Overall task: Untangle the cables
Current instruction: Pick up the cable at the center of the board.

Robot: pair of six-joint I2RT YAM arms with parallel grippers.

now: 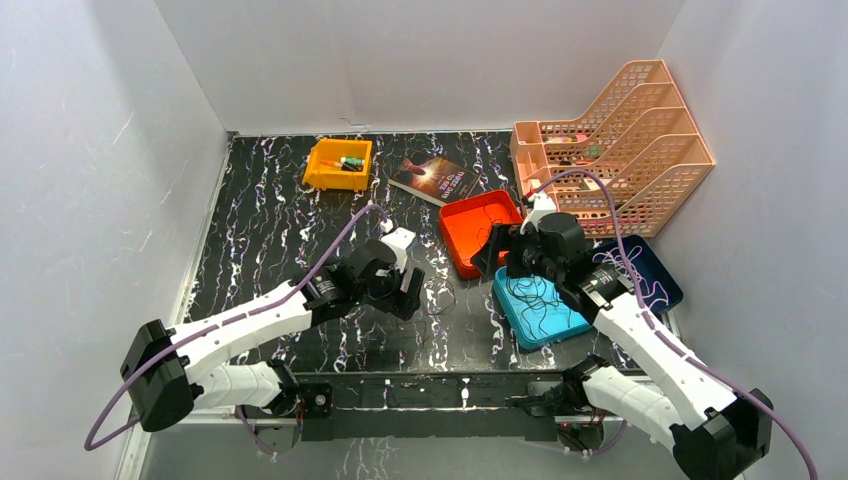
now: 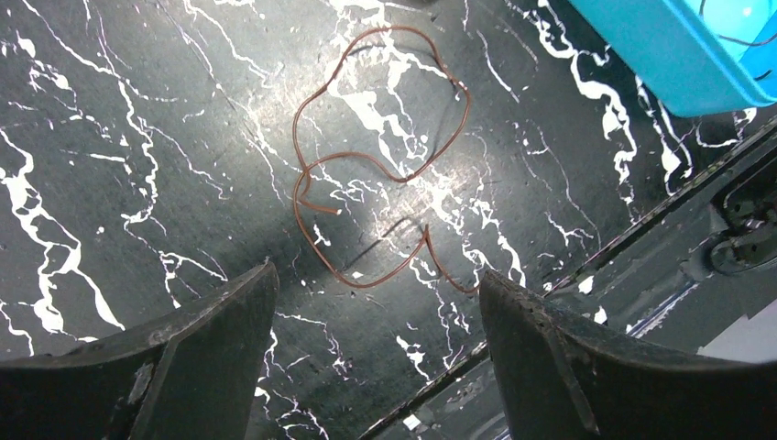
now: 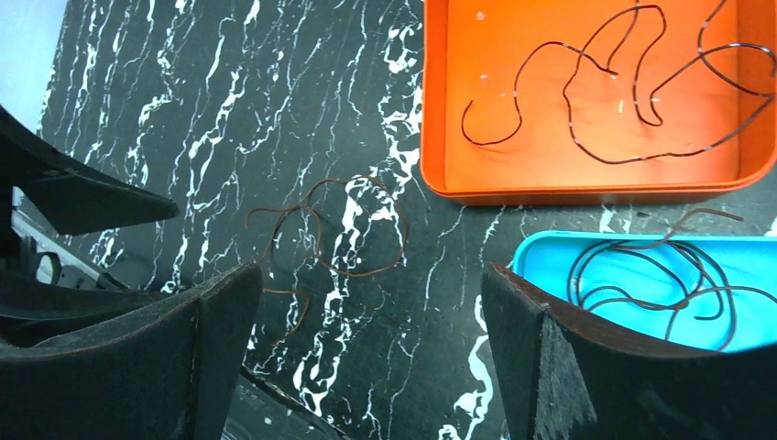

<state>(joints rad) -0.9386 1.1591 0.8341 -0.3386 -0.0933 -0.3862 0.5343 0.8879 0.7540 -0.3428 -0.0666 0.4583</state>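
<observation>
Through the top camera, the black marbled table (image 1: 270,230) carries a yellow bin (image 1: 338,163) at 11 o'clock, a book (image 1: 433,178) at 12, a peach file rack (image 1: 620,140) at 1 and a navy tray (image 1: 655,285) at 3. Closer to me sit an orange tray (image 3: 431,110), holding one dark cable (image 3: 626,163), and a teal tray (image 3: 531,252), holding black cables (image 3: 680,299) in loose loops.

The brown cable (image 2: 399,178) lies loose on bare table between the two arms, with nothing on top of it. My left tool (image 2: 377,275) hangs above it, jaws spread wide and gripping nothing. The cable lies at 12 o'clock from its gap, and the teal tray's corner shows at 2. One cable end runs right up beside the finger at 5 o'clock; I cannot tell if they touch.

My right tool (image 3: 371,275) is also wide open and empty, with the same cable at 12 o'clock just off its gap and the left tool's body at 9.

In the left wrist view the cable's two loops stack along a 12-to-6 line, and a short free end points toward 4.
</observation>
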